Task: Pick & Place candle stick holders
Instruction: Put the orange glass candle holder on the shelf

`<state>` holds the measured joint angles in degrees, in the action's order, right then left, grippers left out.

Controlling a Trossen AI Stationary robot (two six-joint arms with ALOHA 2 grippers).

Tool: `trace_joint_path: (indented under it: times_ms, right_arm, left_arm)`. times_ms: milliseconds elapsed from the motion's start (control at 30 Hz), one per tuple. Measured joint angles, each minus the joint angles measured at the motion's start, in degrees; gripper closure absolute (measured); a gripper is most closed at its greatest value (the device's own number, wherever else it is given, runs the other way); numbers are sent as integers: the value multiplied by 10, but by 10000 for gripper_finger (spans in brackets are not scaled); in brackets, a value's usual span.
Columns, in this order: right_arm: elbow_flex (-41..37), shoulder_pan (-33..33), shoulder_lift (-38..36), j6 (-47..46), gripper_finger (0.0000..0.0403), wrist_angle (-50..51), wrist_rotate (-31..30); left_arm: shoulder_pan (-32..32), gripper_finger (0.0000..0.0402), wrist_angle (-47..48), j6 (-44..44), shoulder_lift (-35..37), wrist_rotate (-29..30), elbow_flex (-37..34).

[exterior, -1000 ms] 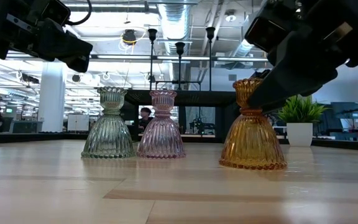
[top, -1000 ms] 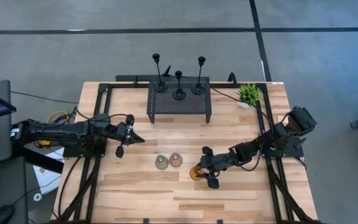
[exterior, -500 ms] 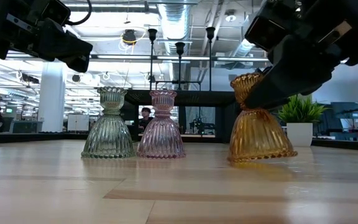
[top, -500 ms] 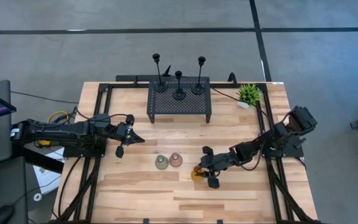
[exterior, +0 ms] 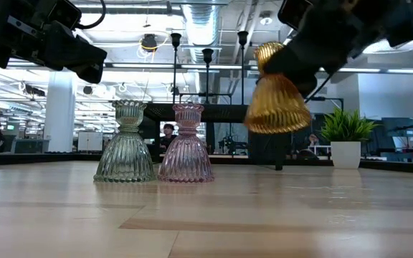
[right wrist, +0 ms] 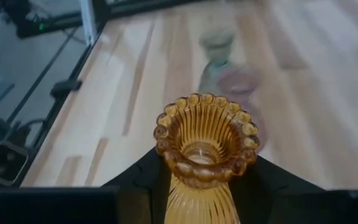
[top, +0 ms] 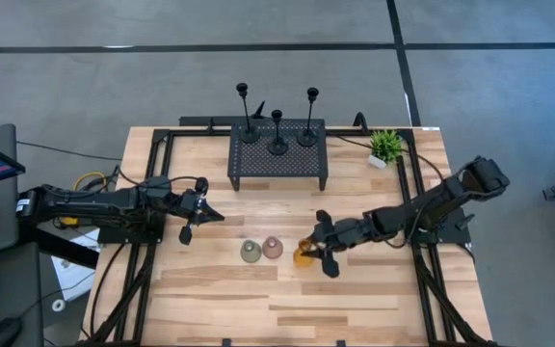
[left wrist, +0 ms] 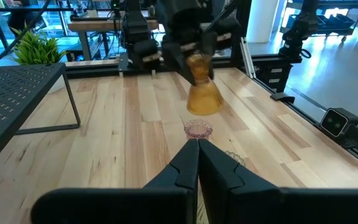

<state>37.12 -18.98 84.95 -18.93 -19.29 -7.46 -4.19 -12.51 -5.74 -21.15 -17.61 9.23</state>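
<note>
In the right wrist view the amber holder (right wrist: 205,149) is cut off below its neck by the picture's edge, and the top of its skirt shows between the dark jaws. The green holder (right wrist: 215,59) and the pink holder (right wrist: 240,84) beyond it are blurred. In the low view the right gripper (exterior: 314,43) is cut off at the top edge, and the rack (exterior: 221,112) is largely hidden behind the holders.

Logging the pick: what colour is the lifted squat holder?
Amber, ribbed glass, in the right gripper; clearest in the low view.
</note>
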Motion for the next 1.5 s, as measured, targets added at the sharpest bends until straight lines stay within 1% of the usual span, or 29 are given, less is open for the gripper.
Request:
trace_joint_path:
  times_ms: [133,333,567,667,867,1067,1233,1500]
  right_arm:
    - [0,27,-34,0,268,11,-1]
    - [0,75,-79,30,283,26,-1]
    - [2,141,-114,30,274,26,-1]
    - [17,167,-119,39,278,44,-1]
    - [85,209,-115,76,280,116,-1]
    - [144,253,-115,105,279,178,-6]
    - [154,294,-115,119,282,189,-6]
    - [154,341,-86,120,281,191,-5]
  left_arm:
    - [0,392,0,0,0,0,0]
    - [0,392,0,0,0,0,0]
    - [0,392,0,0,0,0,0]
    - [0,392,0,0,0,0,0]
    - [0,392,0,0,0,1,0]
    - [0,392,0,-5,0,28,0]
    - [0,392,0,-17,0,45,0]
    - [0,392,0,-17,0,45,0]
